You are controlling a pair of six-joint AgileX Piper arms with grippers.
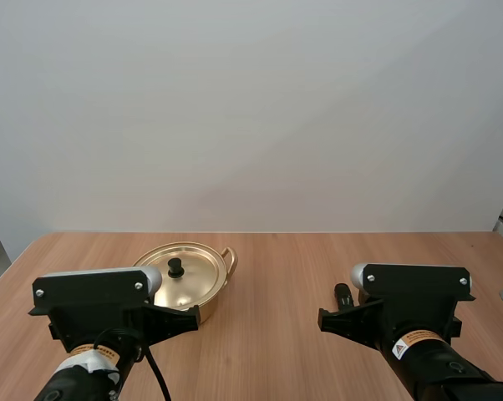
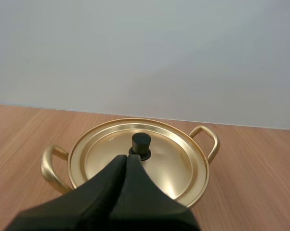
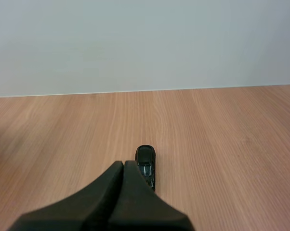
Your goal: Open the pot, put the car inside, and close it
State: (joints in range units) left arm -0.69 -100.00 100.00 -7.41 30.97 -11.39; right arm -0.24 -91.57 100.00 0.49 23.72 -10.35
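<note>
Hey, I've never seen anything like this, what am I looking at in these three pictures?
A robot with two arms at a wooden table. One picture looks down from behind and above both arms; the other two come from cameras riding on each arm. The black wedges are its hands, both shut, holding nothing. The left hand faces a gold pot with its lid on. The right hand faces a small dark toy car on the table.

Shiny gold pot (image 2: 191, 180), black knob (image 2: 141, 144); car (image 3: 146, 168) black, possibly very dark green; table (image 3: 222, 144) light brown with wood grain.
</note>
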